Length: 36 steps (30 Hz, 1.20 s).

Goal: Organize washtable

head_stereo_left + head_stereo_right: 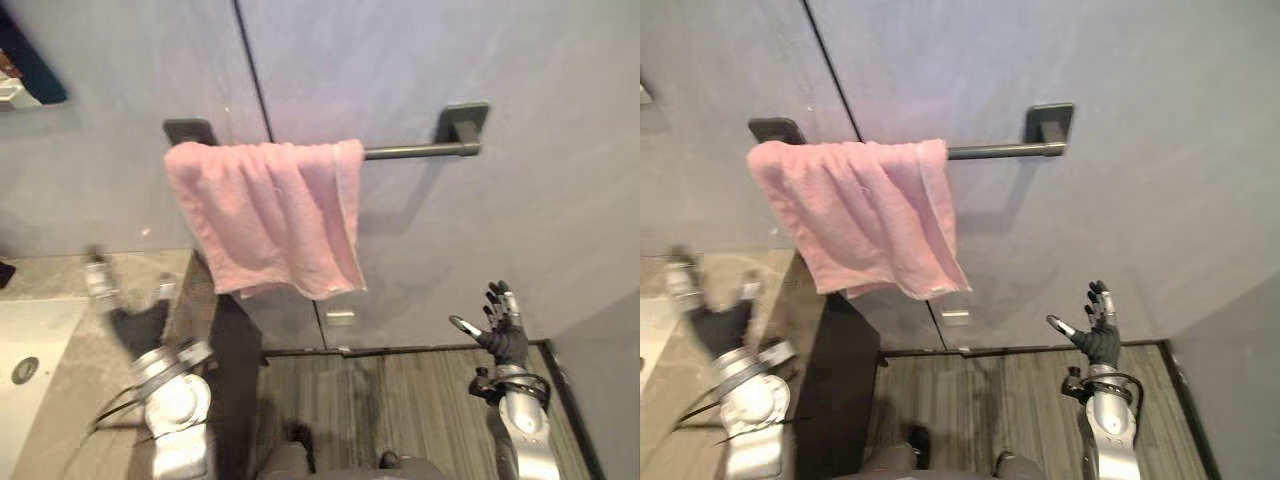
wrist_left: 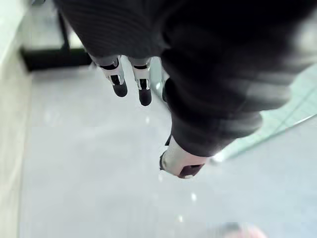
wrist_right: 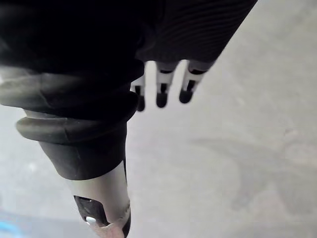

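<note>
Item 1: the left robot hand [image 1: 135, 325] is at 8 o'clock over the worktop [image 1: 40, 280], fingers apart and holding nothing.

Item 2: the pink towel [image 1: 270, 215] is at 12 o'clock, draped bunched and crooked over the left end of the wall bar [image 1: 420, 152].

Item 3: the right robot hand [image 1: 503, 335] is at 4 o'clock, fingers spread and empty.

Recommendation: raise both hands, pinch the towel's lower corners and spread it evenly along the bar.

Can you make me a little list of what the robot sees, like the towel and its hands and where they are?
towel: pink towel, draped over the towel bar, hanging at its left end
bar: dark towel bar on the grey wall
left hand: left hand open, over the counter, holding nothing
right hand: right hand open, raised above the floor, holding nothing
sink: white sink in the counter
</note>
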Motion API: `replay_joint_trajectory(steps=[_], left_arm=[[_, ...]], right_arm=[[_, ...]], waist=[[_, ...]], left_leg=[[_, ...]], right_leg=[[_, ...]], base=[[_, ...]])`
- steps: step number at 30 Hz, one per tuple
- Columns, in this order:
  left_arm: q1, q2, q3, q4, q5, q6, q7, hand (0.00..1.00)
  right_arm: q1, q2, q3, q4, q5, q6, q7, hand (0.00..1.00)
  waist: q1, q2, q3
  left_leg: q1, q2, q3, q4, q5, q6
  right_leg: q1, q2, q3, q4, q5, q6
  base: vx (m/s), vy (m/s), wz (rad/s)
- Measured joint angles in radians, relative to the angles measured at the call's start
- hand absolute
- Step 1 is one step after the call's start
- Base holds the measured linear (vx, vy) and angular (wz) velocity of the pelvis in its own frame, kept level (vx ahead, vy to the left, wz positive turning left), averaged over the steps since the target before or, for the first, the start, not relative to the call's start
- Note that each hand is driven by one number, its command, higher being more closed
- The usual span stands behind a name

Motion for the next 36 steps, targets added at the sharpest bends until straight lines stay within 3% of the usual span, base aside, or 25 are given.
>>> replay_joint_trajectory(steps=[4, 9, 12, 17, 19, 22, 23, 24, 30, 36], left_arm=[[0.136, -0.032, -0.041, -0.026, 0.024, -0.022, -0.034, 0.0], [0.213, -0.067, -0.085, -0.004, -0.034, -0.02, -0.133, 0.0], [0.21, -0.067, -0.1, 0.01, -0.072, -0.012, -0.156, 0.0], [0.142, -0.017, -0.201, 0.016, -0.229, 0.008, -0.259, 0.0], [0.104, 0.001, -0.2, 0.02, -0.27, 0.016, -0.29, 0.0], [0.051, 0.029, -0.198, 0.054, -0.364, 0.04, -0.34, 0.0], [0.031, 0.072, -0.2, 0.067, -0.436, 0.076, -0.403, 0.0], [0.026, 0.087, -0.201, 0.075, -0.441, 0.084, -0.421, 0.0], [-0.015, 0.099, -0.223, 0.083, -0.461, 0.115, -0.446, 0.0], [-0.096, 0.163, -0.269, 0.096, -0.553, 0.15, -0.489, 0.0]], right_arm=[[0.014, 0.05, 0.06, -0.02, 0.008, -0.006, 0.035, 0.0], [0.021, 0.07, 0.103, -0.02, 0.002, -0.001, 0.045, 0.0], [0.017, 0.069, 0.107, -0.02, -0.004, 0.001, 0.04, 0.0], [-0.003, 0.067, 0.1, -0.048, -0.044, 0.006, 0.02, 0.0], [-0.029, 0.066, 0.1, -0.079, -0.045, 0.006, 0.02, 0.0], [-0.058, 0.063, 0.101, -0.097, -0.042, 0.006, 0.022, 0.0], [-0.069, 0.047, 0.113, -0.097, -0.039, 0.016, 0.032, 0.0], [-0.071, 0.039, 0.12, -0.097, -0.037, 0.028, 0.043, 0.0], [-0.097, 0.008, 0.139, -0.096, -0.015, 0.042, 0.072, 0.0], [-0.169, -0.018, 0.168, -0.095, 0.051, 0.05, 0.088, 0.0]], waist=[[0.019, -0.055, -0.006], [0.03, -0.075, -0.022], [0.026, -0.074, -0.023], [0.017, -0.063, -0.029], [-0.003, -0.054, -0.03], [-0.008, -0.048, -0.033], [-0.03, -0.043, -0.031], [-0.029, -0.039, -0.032], [-0.03, -0.015, -0.031], [-0.031, -0.014, -0.03]], left_leg=[[0.04, -0.058, -0.013, -0.064, 0.016, 0.022], [0.089, -0.087, -0.056, -0.161, 0.051, 0.038], [0.104, -0.087, -0.062, -0.212, 0.082, 0.038], [0.133, -0.085, -0.051, -0.26, 0.104, 0.043], [0.132, -0.086, -0.048, -0.263, 0.108, 0.047], [0.134, -0.085, -0.027, -0.263, 0.108, 0.047], [0.131, -0.085, -0.021, -0.265, 0.107, 0.047], [0.128, -0.084, -0.016, -0.266, 0.107, 0.047], [0.109, -0.076, -0.003, -0.268, 0.113, 0.049], [0.068, -0.072, -0.001, -0.267, 0.129, 0.05]], right_leg=[[0.035, -0.05, -0.005, -0.025, -0.014, 0.024], [0.086, -0.068, -0.036, -0.073, -0.014, 0.038], [0.089, -0.066, -0.042, -0.095, -0.006, 0.052], [0.101, -0.063, -0.026, -0.123, 0.013, 0.064], [0.1, -0.063, -0.021, -0.135, 0.024, 0.07], [0.098, -0.061, 0.002, -0.15, 0.039, 0.07], [0.094, -0.06, 0.013, -0.16, 0.047, 0.074], [0.087, -0.058, 0.021, -0.16, 0.049, 0.074], [0.066, -0.044, 0.029, -0.173, 0.063, 0.071], [0.031, -0.039, 0.032, -0.183, 0.079, 0.07]], base=[[0.15, 0.148, 0.25], [0.07, 0.028, 0.28], [0.02, -0.016, 0.07], [0.0, 0.006, -0.08], [-0.02, 0.028, -0.14], [-0.03, 0.035, -0.22], [-0.06, 0.031, -0.24], [-0.06, 0.016, -0.2], [-0.02, -0.013, -0.07], [0.0, -0.003, 0.0]])
